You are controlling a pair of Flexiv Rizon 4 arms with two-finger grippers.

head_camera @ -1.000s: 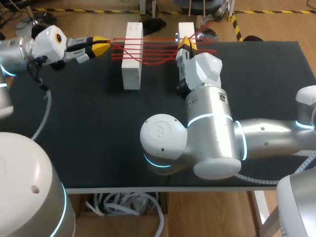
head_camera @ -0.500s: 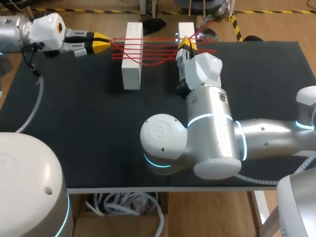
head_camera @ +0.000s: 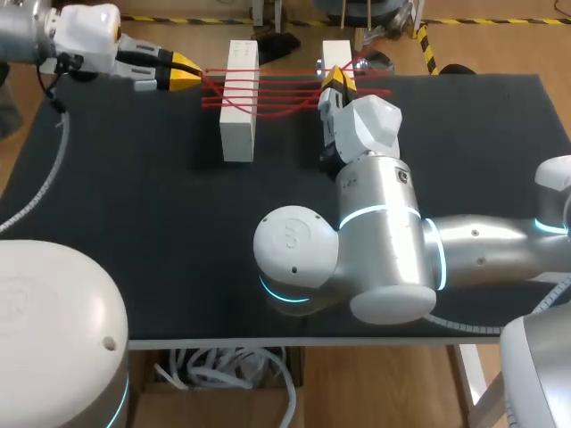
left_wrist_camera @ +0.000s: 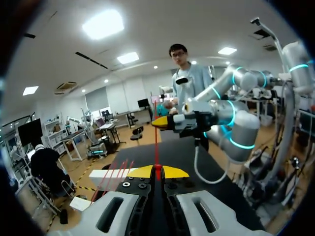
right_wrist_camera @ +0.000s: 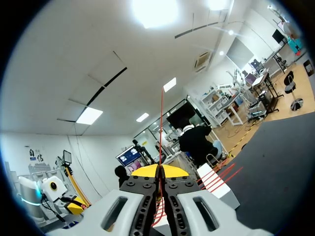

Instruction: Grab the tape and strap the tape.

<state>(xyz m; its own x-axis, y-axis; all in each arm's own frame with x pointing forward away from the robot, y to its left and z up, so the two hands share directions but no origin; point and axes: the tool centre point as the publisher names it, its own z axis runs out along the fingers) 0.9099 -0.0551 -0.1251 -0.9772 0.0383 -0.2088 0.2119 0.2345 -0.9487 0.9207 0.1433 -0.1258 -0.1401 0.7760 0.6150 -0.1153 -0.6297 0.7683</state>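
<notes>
Mid-strapping. Red tape (head_camera: pixel 285 89) strung in several strands between two white blocks (head_camera: pixel 239 125) on surface (head_camera: pixel 134 223). Left claw (head_camera: pixel 186 70) pinched narrow on tape, out past blocks. Right claw (head_camera: pixel 335 78) likewise clamped on tape. Next, probably: swivel left claw nearly in place, strand still slack.
</notes>
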